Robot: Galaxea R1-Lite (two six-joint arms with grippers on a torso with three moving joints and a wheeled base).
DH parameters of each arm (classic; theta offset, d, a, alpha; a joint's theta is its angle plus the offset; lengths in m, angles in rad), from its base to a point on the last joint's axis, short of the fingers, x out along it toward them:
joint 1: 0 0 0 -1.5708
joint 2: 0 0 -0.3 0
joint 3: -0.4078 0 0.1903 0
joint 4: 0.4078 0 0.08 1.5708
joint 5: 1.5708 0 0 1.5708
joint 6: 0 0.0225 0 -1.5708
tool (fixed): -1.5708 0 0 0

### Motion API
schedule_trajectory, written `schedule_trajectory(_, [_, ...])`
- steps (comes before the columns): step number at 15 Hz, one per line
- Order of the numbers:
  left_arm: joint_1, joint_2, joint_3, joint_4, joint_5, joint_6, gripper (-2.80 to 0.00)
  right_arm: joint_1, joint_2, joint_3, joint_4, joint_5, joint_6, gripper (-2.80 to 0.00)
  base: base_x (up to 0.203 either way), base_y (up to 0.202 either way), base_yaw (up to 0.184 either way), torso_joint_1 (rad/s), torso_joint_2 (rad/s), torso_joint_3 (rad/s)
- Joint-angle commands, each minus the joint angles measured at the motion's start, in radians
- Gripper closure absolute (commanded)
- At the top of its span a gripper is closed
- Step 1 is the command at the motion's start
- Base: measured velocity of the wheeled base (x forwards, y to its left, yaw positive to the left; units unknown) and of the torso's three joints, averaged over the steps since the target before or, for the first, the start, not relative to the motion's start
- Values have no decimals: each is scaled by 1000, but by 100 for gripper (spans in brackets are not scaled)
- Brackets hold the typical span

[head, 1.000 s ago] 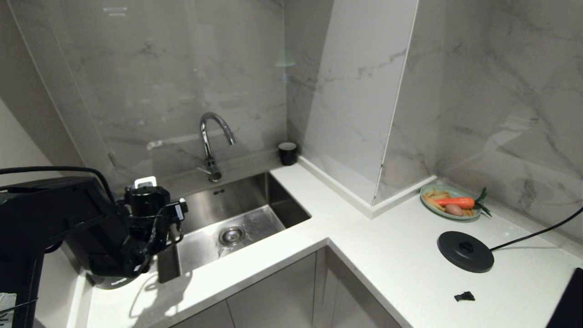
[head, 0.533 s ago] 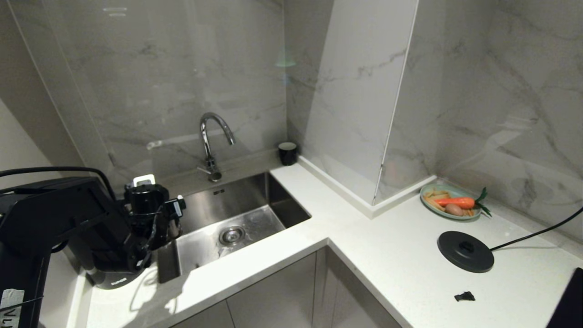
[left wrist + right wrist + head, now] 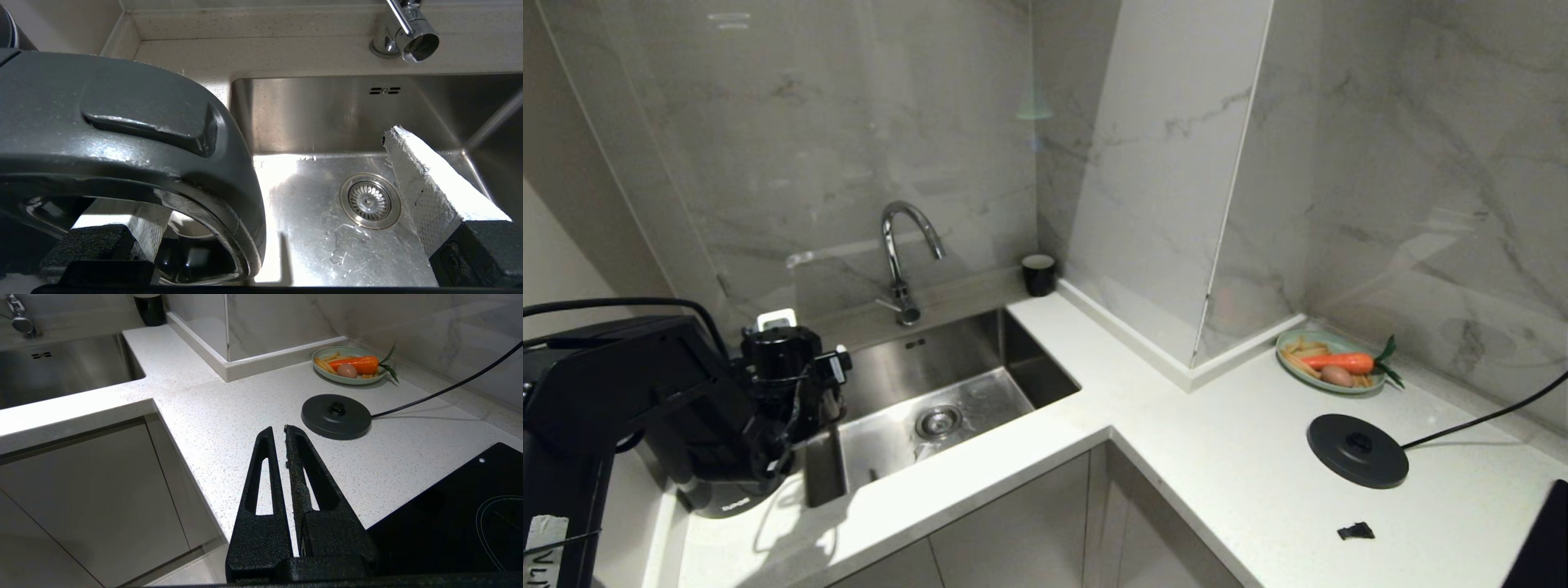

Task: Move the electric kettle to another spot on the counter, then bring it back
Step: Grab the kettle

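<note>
over the last second the left pincer has eased in toward the electric kettle, which stands on the bench left of the sink — set down, it seems, with the return to its base disc still to come. its fingers stand spread wide, one either side of the kettle's handle, holding nothing. the right pincer, parked by the cooktop, is pressed together.
</note>
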Motion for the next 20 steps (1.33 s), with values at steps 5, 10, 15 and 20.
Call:
schedule_trajectory(5, [11, 12, -18, -8, 3, 7, -280, 0, 1, 0, 0, 1, 0, 0, 0, 0, 0, 0, 0, 0])
schedule_trajectory(10, [17, 25, -36, -8, 5, 7, -280, 0, 1, 0, 0, 1, 0, 0, 0, 0, 0, 0, 0, 0])
schedule_trajectory(15, [22, 24, -38, -10, 5, 23, -280, 0, 1, 0, 0, 1, 1, 0, 0, 0, 0, 0, 0, 0])
schedule_trajectory(20, [37, 19, -39, -11, 5, 22, -280, 0, 1, 0, 0, 1, 0, 0, 0, 0, 0, 0, 0, 0])
